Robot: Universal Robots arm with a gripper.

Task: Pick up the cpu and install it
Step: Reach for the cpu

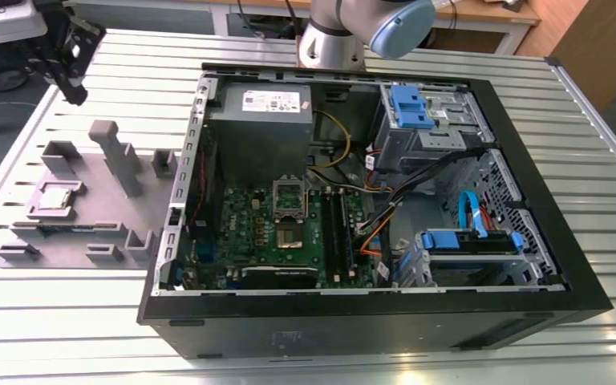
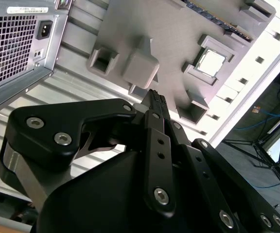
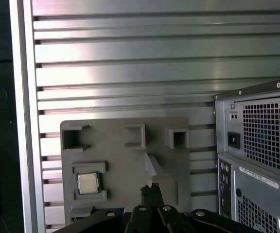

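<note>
Status: pick not begun, install not begun.

Position of part: the cpu (image 3: 88, 183) lies in a square pocket of the lilac-grey holder plate (image 3: 125, 145). The plate rests on the slatted table (image 1: 115, 48), just beside the open computer case (image 1: 565, 265), on the exterior view's left. The part is outside the case and apart from the dark socket frame (image 1: 289, 195) on the green board.

My pincer (image 3: 149, 188): fingers drawn together, narrow, nothing between them. It hangs clear above the plate and off to one side of the cpu's pocket. It touches neither the part nor the plate.

Done: nothing I can credit. Outstanding: the grasp, the lift, the carry into the case and the seating in the socket.

Attitude of part: flat, silvery metal top upward, with a thin green edge showing round it. It is square, so it has no long axis to speak of. Its sides run parallel to the pocket walls and to the plate's edges. Which corner carries the keying mark I cannot make out; it is probably too fine to show from here.
</note>
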